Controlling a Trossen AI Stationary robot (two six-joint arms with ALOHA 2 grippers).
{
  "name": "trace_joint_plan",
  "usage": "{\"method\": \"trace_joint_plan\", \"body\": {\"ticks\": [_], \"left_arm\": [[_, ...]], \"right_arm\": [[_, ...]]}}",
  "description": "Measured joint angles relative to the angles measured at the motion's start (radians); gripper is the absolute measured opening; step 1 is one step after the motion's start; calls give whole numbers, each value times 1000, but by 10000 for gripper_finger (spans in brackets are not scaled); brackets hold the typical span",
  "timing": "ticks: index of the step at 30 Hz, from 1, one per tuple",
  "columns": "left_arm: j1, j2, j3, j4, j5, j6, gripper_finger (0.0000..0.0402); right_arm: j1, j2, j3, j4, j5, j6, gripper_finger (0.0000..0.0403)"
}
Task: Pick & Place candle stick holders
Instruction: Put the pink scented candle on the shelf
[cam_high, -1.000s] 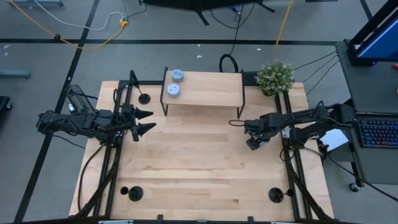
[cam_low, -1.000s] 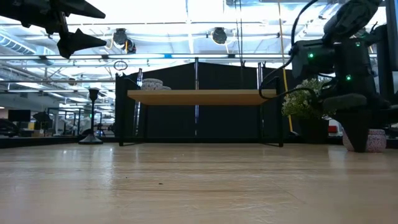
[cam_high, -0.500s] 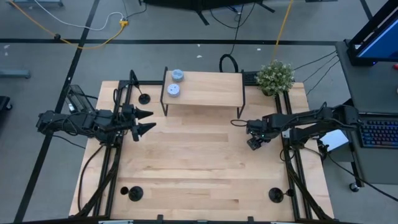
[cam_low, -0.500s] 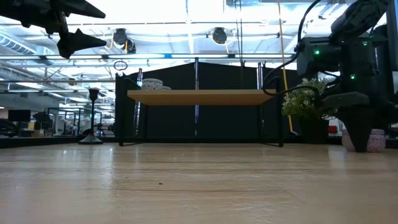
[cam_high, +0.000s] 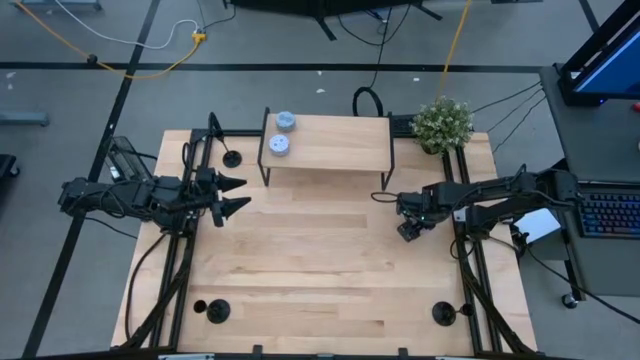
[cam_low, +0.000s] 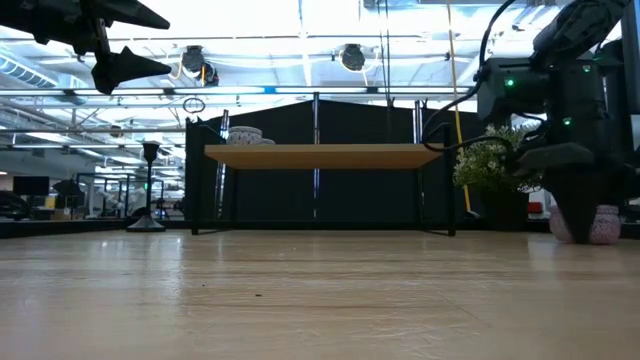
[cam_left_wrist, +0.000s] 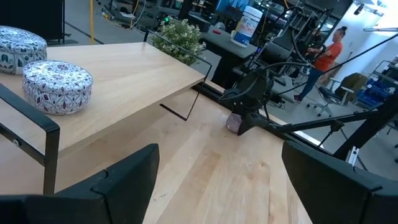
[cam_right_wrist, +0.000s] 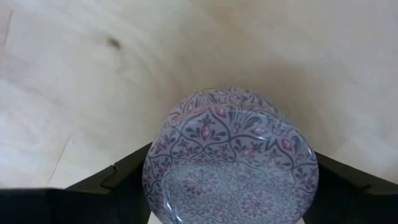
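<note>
Candle stick holders stand well clear of both grippers: one (cam_high: 232, 158) at the table's far left corner beside the shelf leg, one (cam_high: 218, 311) near the near left corner, one (cam_high: 443, 313) near the near right corner.

The right gripper (cam_high: 408, 228) is low over the table's right side, its fingers (cam_right_wrist: 121, 171) closed against either side of a round patterned tin (cam_right_wrist: 230, 155), pink and purple, with its base at the wood. Beyond it, at the far right corner, is a potted plant (cam_high: 442, 122).

The left gripper (cam_high: 235, 195) hangs high over the left edge, fingers spread wide with nothing between them. Between the arms, along the far edge, a raised wooden shelf (cam_high: 330, 150) on black legs carries two more patterned tins (cam_high: 286, 121) (cam_high: 279, 145) at its left end. The shelf's left leg rises just beside the far holder (cam_low: 150, 190). A person (cam_left_wrist: 323, 50) in an orange top stands in the room behind.
</note>
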Motion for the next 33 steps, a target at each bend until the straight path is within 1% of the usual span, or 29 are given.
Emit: {"method": "trace_joint_plan", "body": {"ticks": [4, 9, 18, 24, 28, 33], "left_arm": [[0, 0, 0, 0, 0, 0, 347], [0, 0, 0, 0, 0, 0, 347], [0, 0, 0, 4, -1, 0, 347], [0, 2, 0, 10, -1, 0, 347], [0, 2, 0, 13, -8, 0, 347], [0, 2, 0, 24, -11, 0, 347]], "right_arm": [[0, 0, 14, 0, -63, -26, 294], [1, 0, 68, 5, -85, -73, 294], [20, 0, 244, 39, -184, -198, 295], [17, 0, 395, 93, -183, -237, 293], [-11, 2, 498, 138, -174, -275, 294], [-68, 3, 616, 144, -74, -367, 293]]}}
